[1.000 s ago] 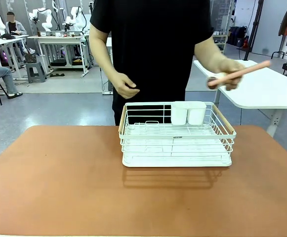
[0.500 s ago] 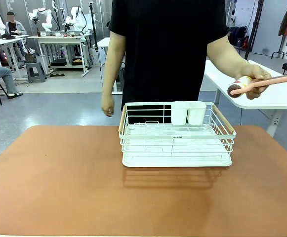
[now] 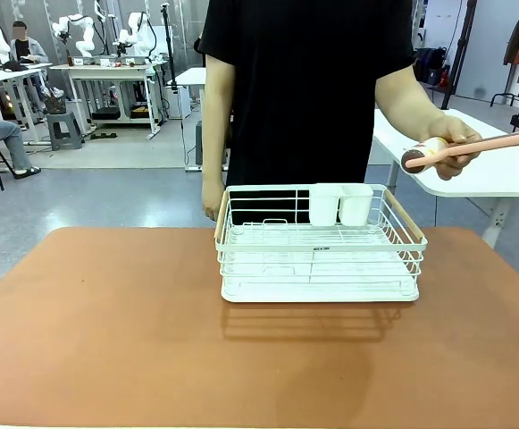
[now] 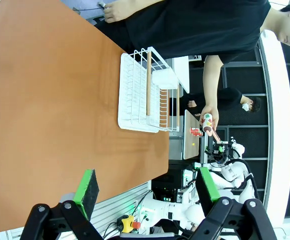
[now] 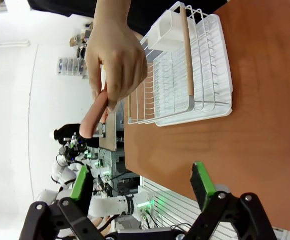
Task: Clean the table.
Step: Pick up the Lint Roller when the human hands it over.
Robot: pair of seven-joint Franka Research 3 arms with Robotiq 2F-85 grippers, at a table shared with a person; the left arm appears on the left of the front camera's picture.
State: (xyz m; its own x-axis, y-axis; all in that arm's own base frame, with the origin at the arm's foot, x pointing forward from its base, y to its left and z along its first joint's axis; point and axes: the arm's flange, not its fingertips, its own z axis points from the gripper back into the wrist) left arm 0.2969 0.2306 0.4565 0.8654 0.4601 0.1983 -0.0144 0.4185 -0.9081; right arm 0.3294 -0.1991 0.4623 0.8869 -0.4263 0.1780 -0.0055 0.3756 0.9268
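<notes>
Since half a second ago the person's free hand (image 3: 211, 201) has dropped lower and now hangs just behind the left rear corner of the white wire rack (image 3: 320, 268). Farther right, the other hand (image 3: 447, 138) still holds the pink stick-like tool (image 3: 482, 144) up.

Layout, left to right: the table (image 3: 107, 340) spans the front view, its terracotta top bare on the left. The rack stands right of centre toward the far edge, with two white cups (image 3: 340, 204) at its back rail. The tool is held in the air beyond the table's far right corner, over a white side table (image 3: 509, 179), pointing right. A separate dark and cream cylinder is held alongside it; I cannot tell what the tool is.

Left gripper (image 4: 145, 186): jaws wide apart, nothing between the green pads, well back from the rack. Right gripper (image 5: 141, 181): the same, apart and empty, with the tool hand up ahead of it.

Judgement: cleaning is not yet begun, and the step in hand looks like getting the tool to the table.

- Keep both arms back until the tool is offered.
- If it comes to me, use the right arm and close across the tool's free end, clear of the person's fingers.
- Check that the other end does not droop.
- Sweep away from the rack.
</notes>
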